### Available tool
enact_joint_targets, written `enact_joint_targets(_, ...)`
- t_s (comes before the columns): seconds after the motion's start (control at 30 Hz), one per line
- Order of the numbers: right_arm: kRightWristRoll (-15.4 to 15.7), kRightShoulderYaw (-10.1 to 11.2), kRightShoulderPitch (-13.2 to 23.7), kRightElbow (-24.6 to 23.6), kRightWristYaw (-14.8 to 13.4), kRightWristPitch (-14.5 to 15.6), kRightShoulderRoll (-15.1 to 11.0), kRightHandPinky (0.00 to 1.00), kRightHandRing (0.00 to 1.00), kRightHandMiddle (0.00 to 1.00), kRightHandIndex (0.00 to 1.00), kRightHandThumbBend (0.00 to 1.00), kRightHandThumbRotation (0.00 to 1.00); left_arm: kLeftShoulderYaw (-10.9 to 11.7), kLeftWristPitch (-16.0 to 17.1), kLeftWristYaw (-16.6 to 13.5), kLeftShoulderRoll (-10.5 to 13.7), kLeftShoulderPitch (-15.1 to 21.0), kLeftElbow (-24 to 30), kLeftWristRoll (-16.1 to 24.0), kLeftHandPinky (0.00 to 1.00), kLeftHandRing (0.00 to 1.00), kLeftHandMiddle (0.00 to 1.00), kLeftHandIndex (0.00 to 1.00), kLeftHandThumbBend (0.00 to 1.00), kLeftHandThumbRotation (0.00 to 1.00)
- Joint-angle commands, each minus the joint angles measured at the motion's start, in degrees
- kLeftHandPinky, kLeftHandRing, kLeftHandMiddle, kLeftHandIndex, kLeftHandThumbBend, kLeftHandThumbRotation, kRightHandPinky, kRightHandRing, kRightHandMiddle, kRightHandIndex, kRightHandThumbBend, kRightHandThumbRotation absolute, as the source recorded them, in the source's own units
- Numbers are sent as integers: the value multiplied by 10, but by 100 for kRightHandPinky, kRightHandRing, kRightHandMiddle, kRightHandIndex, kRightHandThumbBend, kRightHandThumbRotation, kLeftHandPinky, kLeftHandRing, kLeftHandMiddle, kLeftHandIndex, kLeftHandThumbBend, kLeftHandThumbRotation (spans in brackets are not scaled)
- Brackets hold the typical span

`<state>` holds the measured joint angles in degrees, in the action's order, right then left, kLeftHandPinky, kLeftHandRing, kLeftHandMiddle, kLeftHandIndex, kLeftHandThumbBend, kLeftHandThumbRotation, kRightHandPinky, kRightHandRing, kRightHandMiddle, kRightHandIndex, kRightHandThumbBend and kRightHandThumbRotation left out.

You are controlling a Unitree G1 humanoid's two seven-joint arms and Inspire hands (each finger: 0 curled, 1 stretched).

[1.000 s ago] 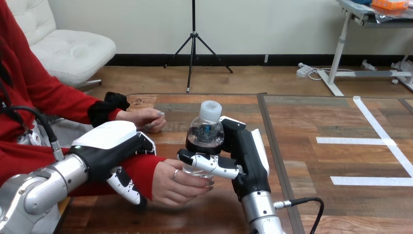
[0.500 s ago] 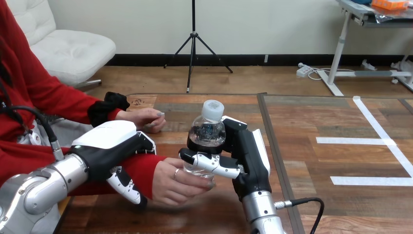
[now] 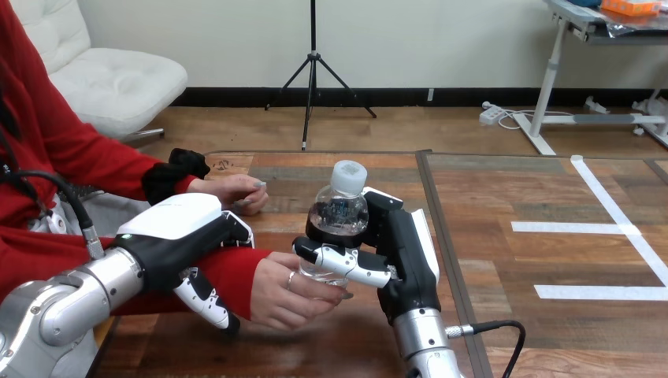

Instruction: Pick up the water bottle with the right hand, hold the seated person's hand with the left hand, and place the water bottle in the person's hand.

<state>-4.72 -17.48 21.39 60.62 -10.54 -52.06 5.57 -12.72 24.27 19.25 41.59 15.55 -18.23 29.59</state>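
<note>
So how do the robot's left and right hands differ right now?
The left hand lies back-up, fingers curled over the person's red-sleeved wrist; the right hand stands upright, fingers curled round the water bottle. Both are shut on something.

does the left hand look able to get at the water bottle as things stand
Probably not: the left hand is curled round the person's wrist, the person's near hand lies between it and the water bottle, and the right hand grips that bottle.
</note>
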Motion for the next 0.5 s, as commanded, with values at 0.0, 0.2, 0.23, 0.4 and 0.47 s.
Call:
enact_joint_targets(0.0, -22, 19, 0, -37, -11, 8, 174, 33, 38, 41, 40, 83, 14, 23, 61, -12, -26, 70, 106, -55, 42, 45, 48, 49, 100, 8)
enact_joint_targets(0.2, -29, 19, -1, -37, 0, 8, 172, 33, 39, 43, 42, 87, 23, 22, 59, -12, -23, 69, 103, -48, 44, 47, 51, 52, 100, 8)
enact_joint_targets(0.23, -28, 19, -1, -37, 1, 7, 171, 33, 39, 43, 43, 87, 25, 22, 61, -14, -23, 69, 101, -47, 45, 48, 52, 54, 100, 8)
enact_joint_targets(0.4, -18, 16, -1, -37, -6, 7, 165, 37, 44, 48, 48, 91, 35, 20, 80, -27, -21, 70, 81, -40, 49, 53, 57, 60, 100, 11)
enact_joint_targets(0.47, -17, 16, -1, -37, -9, 8, 164, 41, 48, 52, 52, 94, 42, 19, 86, -31, -20, 70, 73, -37, 52, 57, 63, 66, 100, 16)
